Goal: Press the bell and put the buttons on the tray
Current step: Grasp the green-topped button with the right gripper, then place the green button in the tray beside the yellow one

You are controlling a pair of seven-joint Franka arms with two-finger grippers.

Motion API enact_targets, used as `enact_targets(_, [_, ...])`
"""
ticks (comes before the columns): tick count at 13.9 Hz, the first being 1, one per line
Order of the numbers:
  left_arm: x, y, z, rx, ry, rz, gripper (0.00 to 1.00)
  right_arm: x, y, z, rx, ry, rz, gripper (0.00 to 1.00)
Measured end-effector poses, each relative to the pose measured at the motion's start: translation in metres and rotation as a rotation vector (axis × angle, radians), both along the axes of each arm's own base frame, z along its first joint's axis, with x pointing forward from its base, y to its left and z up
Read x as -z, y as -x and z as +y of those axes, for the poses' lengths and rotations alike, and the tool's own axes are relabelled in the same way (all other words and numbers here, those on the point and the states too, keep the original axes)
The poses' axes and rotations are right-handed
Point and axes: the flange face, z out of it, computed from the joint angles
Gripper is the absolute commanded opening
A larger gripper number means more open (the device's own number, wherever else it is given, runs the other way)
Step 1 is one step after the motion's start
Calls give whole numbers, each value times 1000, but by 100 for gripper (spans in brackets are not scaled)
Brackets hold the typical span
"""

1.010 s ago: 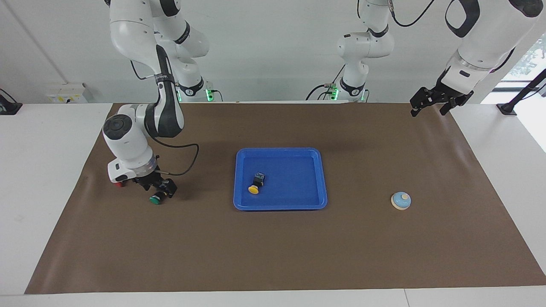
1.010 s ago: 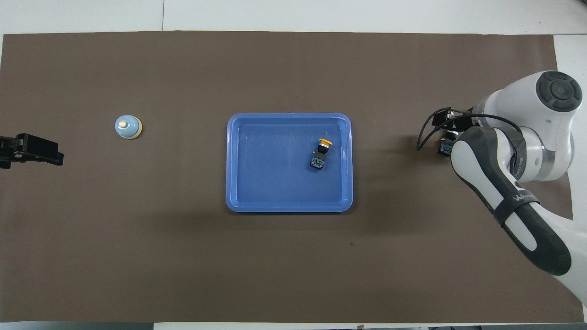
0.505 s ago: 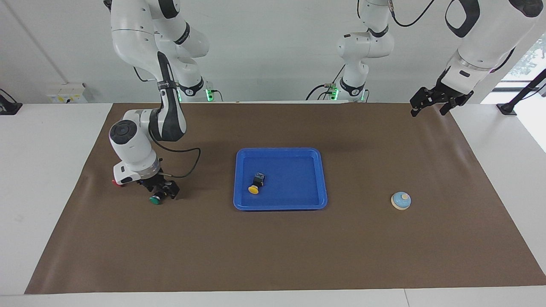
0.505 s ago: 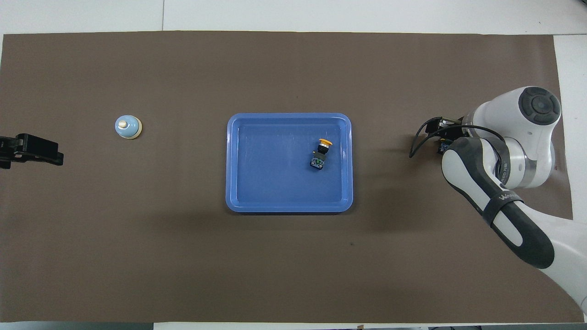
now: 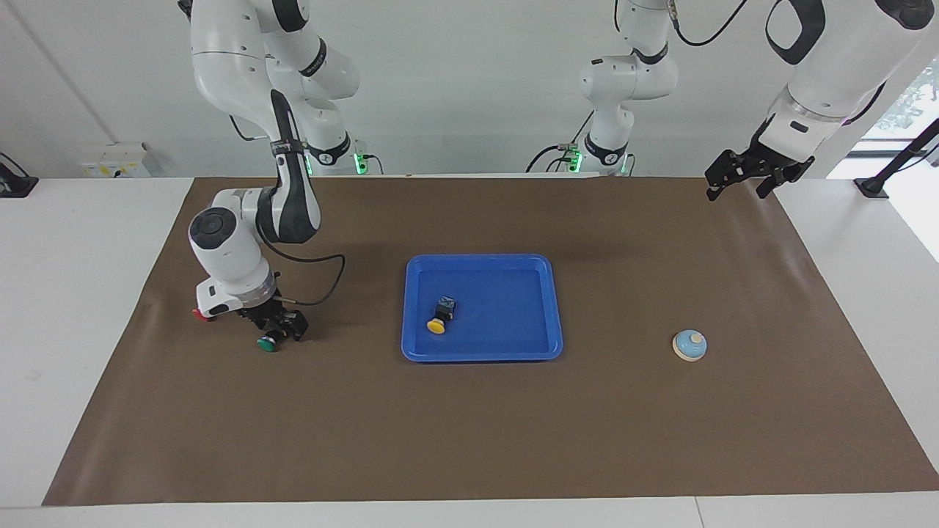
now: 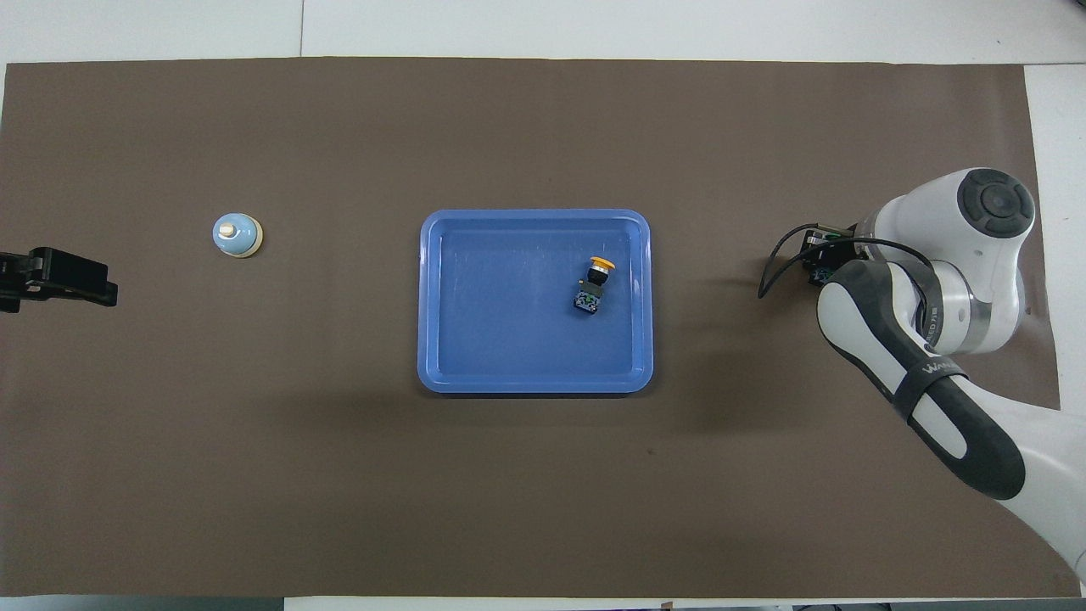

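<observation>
Right gripper (image 5: 282,328) closing on boxy green button (image 5: 268,342)

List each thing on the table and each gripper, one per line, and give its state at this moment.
tray: flat on the mat, holds one button.
yellow button: on its side in the tray.
green button: on the mat, under the right gripper.
red button: on the mat beside the right arm's wrist, mostly hidden.
bell: upright on the mat, untouched.
left gripper: waits, raised over the mat's edge.
</observation>
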Motion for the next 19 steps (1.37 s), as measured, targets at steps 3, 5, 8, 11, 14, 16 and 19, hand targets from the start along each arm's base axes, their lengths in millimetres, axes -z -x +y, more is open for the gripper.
enact_targets(3, [0, 0, 0, 0, 0, 0, 100, 0, 0, 0, -14, 0, 0, 0])
enact_targets(5, [0, 0, 0, 0, 0, 0, 100, -4, -2, 5, -24, -1, 4, 0])
enact_targets(8, [0, 0, 0, 0, 0, 0, 100, -44, -19, 39, -69, -5, 21, 0])
enact_targets(11, [0, 0, 0, 0, 0, 0, 100, -92, -29, 115, -63, -2, 25, 0])
enact_targets(14, [0, 0, 0, 0, 0, 0, 100, -105, -16, 199, -74, -4, 15, 0])
enact_targets(16, [0, 0, 0, 0, 0, 0, 100, -104, -1, 252, -80, -7, 12, 0])
enact_targets(19, [0, 0, 0, 0, 0, 0, 100, -99, 29, 336, -69, -13, 7, 0])
